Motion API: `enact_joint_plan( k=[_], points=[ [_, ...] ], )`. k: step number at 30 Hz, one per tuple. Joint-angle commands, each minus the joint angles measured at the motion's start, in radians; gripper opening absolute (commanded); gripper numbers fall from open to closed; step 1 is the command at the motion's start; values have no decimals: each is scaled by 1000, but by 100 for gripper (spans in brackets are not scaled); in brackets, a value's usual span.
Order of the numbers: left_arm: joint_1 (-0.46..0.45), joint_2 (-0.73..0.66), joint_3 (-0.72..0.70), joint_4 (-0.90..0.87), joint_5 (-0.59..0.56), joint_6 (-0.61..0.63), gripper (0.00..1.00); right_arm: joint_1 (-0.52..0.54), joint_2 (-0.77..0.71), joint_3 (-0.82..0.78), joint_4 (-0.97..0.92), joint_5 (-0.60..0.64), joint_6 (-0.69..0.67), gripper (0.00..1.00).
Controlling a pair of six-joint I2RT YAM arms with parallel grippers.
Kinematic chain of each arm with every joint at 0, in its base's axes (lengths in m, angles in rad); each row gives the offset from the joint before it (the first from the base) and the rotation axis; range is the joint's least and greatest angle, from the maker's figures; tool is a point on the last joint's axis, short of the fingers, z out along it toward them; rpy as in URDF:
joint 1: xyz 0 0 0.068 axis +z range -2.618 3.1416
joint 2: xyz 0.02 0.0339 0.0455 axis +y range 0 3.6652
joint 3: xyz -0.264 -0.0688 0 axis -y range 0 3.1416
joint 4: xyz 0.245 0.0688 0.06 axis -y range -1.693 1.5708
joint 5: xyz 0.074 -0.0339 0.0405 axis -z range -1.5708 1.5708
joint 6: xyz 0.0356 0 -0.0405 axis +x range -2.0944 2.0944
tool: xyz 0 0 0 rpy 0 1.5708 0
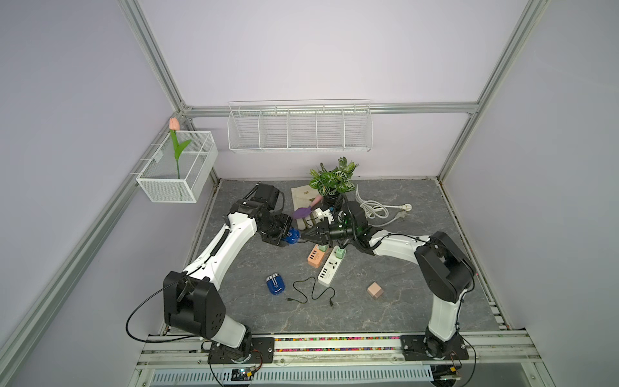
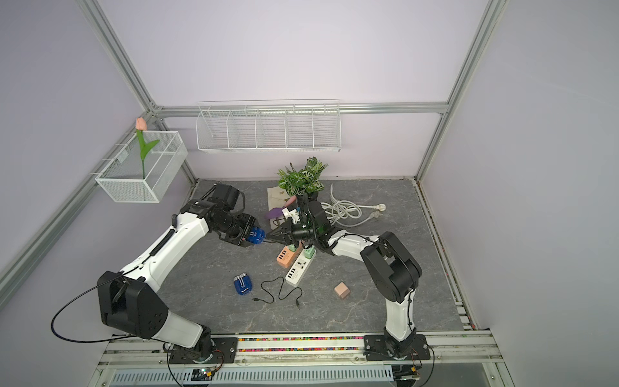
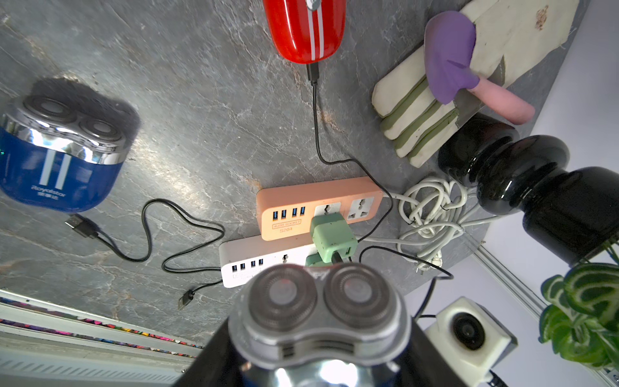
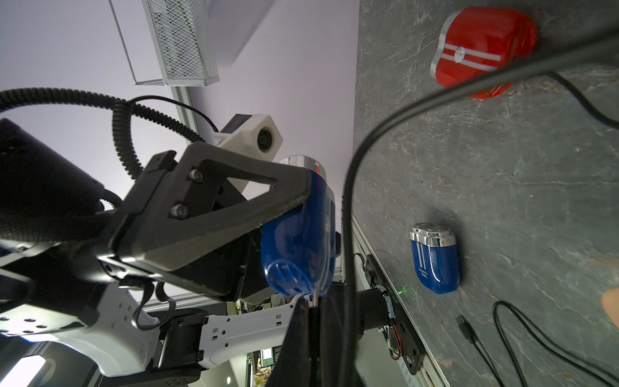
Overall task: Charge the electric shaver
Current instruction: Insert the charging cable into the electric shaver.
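The left pincer (image 1: 288, 235) gripped the blue shaver (image 4: 298, 241) aloft; the right pincer (image 1: 304, 238) pinched the cable plug (image 4: 315, 300) at its base. A straight, gentle push seemed best, shaver steady.

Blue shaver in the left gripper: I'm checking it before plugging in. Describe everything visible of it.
The blue shaver, seemingly glossy plastic with a chrome band and two round heads, hangs in midair, clamped across its body by the left gripper. The shut right gripper holds a black cable at its base.
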Motion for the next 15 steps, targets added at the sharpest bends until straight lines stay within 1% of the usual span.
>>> enact_joint_plan(
  k=[1, 9, 15],
  points=[
    [-7, 3, 19, 6, 20, -28, 0, 14, 8, 17, 10, 10, -15, 7],
    [-13, 9, 16, 0, 9, -30, 0, 19, -15, 18, -19, 13, -35, 7],
    [-24, 42, 62, -79, -27, -32, 0, 20, -30, 21, -49, 16, -54, 7]
  ],
)
